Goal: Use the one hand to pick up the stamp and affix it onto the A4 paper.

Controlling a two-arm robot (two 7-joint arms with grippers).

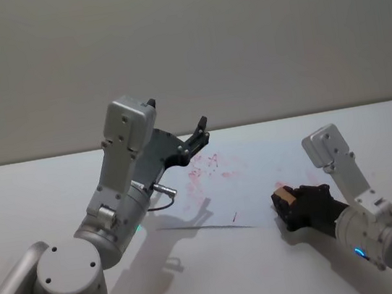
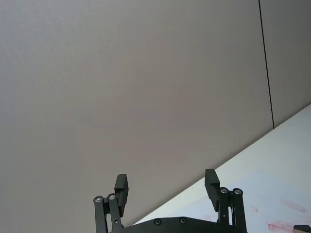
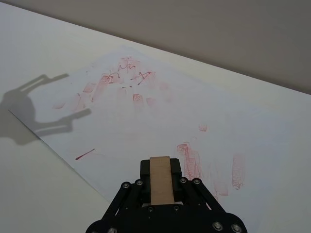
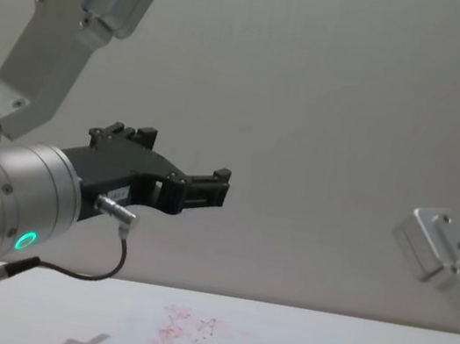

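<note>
**Right tool holds the stamp at the paper's near right part**

The white tabletop (image 1: 29, 207) runs back to a plain wall. The paper (image 1: 258, 175) lies flat on it, about midway between the left and right edges and closer to the far edge. Red-pink smudges and prints are scattered over the sheet, thickest in its far left part, with more near its right side.

The left arm rises from the near left corner. Its left tool (image 2: 166, 180) hangs in the air well above the paper's left part, with the fingers spread wide and nothing between them. A green light (image 4: 24, 240) glows on its wrist.

The right arm comes in from the near right corner. Its right tool (image 1: 292, 206) sits low at the paper's near right part, pinching the stamp (image 1: 284, 195) between its fingertips. The stamp's pale wooden side faces up, just beside a cluster of red prints. Whether the stamp touches the sheet cannot be told.
</note>
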